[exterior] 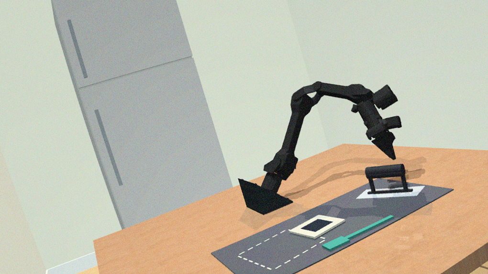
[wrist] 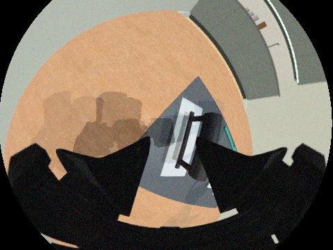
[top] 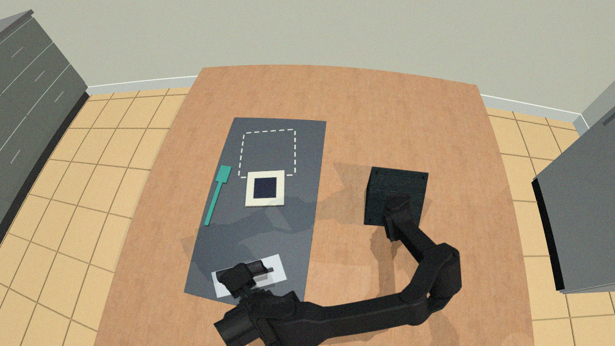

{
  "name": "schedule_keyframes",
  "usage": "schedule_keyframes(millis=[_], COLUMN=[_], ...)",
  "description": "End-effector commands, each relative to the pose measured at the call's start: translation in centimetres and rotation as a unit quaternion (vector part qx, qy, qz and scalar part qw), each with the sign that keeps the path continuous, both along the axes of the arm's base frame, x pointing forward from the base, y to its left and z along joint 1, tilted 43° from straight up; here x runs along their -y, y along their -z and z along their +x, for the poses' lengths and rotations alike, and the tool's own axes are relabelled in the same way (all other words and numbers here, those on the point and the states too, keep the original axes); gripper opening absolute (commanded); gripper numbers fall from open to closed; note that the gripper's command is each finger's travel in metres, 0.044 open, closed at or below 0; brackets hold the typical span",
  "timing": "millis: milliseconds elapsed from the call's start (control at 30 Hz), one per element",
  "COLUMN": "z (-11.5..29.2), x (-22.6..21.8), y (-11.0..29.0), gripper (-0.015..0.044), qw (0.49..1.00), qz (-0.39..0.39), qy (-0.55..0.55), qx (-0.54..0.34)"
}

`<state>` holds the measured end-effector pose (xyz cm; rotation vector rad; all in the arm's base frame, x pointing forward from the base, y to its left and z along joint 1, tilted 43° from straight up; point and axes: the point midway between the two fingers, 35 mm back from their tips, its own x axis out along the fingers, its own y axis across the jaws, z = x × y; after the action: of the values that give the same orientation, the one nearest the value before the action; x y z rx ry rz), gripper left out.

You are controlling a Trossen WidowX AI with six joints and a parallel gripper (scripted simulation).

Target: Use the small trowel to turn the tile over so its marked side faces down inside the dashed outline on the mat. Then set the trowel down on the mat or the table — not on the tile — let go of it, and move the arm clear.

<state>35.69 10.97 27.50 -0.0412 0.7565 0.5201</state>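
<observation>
The trowel (top: 276, 266) (exterior: 384, 169) (wrist: 189, 136), a white flat blade with a black bar handle, lies on the near end of the dark mat (top: 309, 150) (exterior: 430, 196) (wrist: 157, 176). My gripper (top: 240, 277) (exterior: 391, 154) (wrist: 173, 140) is open and empty. It points down a little above the handle, apart from it. The cream tile (top: 265, 188) (exterior: 316, 225) lies flat with its dark marked square up, just overlapping the near edge of the dashed outline (top: 268, 130) (exterior: 256, 263).
A teal spatula-like tool (top: 215, 197) (exterior: 355, 234) (wrist: 229, 138) lies along the mat's left edge beside the tile. The arm's black base (top: 395, 195) (exterior: 262, 200) stands on the table right of the mat. A fridge (exterior: 136, 100) stands behind the table.
</observation>
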Motion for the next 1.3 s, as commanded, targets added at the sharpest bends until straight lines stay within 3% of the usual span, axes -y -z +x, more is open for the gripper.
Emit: schedule_keyframes(millis=[0, 233, 567, 1267], z=[1.1, 2.2, 3.6, 4.2], x=[1.4, 3.7, 7.4, 6.2], y=[1.0, 2.3, 3.1, 4.6], gripper=[0.027, 0.027, 0.027, 0.027], qw=[0.998, 0.987, 0.953, 0.951], qz=[0.005, 0.033, 0.141, 0.141], qy=[-0.018, -0.038, -0.035, -0.038], qx=[-0.065, -0.152, -0.266, -0.271])
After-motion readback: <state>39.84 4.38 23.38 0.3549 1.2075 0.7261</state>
